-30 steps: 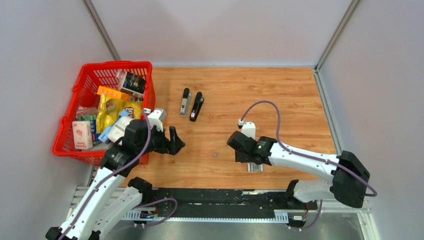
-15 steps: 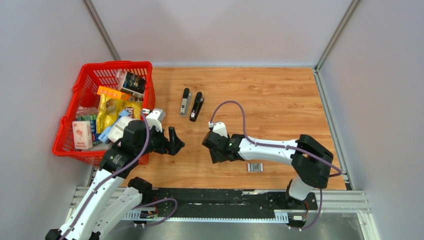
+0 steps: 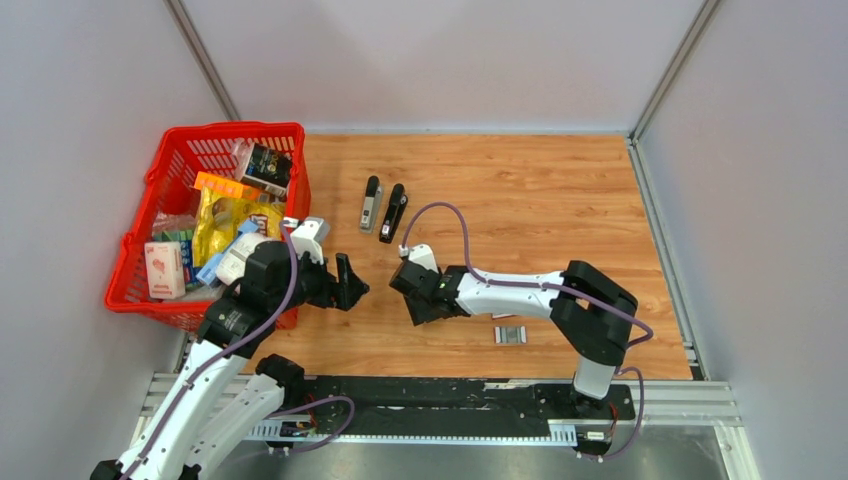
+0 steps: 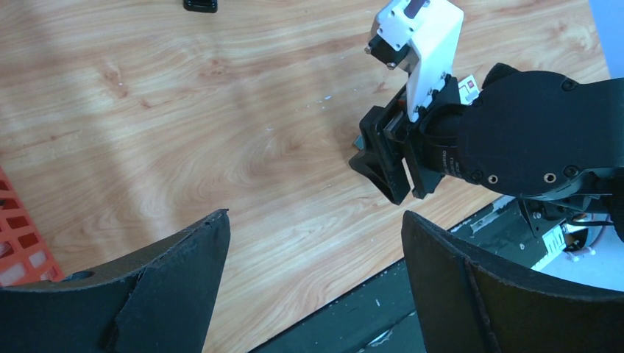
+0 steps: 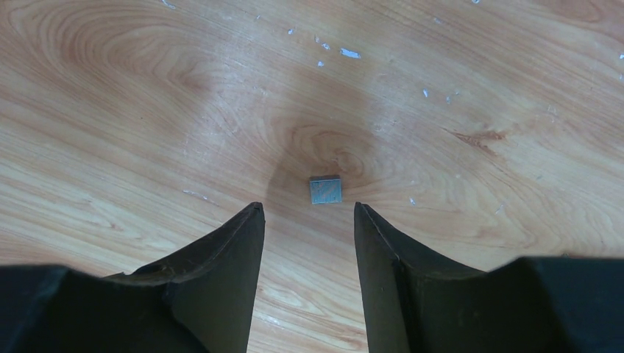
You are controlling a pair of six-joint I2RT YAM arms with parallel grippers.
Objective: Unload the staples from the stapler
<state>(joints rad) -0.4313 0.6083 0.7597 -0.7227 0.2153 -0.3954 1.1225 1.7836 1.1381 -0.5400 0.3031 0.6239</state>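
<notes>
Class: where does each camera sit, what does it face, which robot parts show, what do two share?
Top: above, behind the robot, looking down on the table; both arms show.
Left wrist: faces the right gripper; own left gripper open.
Right wrist: faces down at a staple strip; right gripper open.
Top, left wrist share the right gripper.

The basket [image 3: 235, 128] stands at the left edge of the table [image 3: 540, 200]. Two staplers [image 3: 371, 203] [image 3: 393, 212] lie side by side, centre rear. The staples [image 3: 511, 335] lie near the front, to the right of the right gripper [image 5: 307, 213]. A staple piece [image 5: 325, 189] lies just ahead of it.
</notes>
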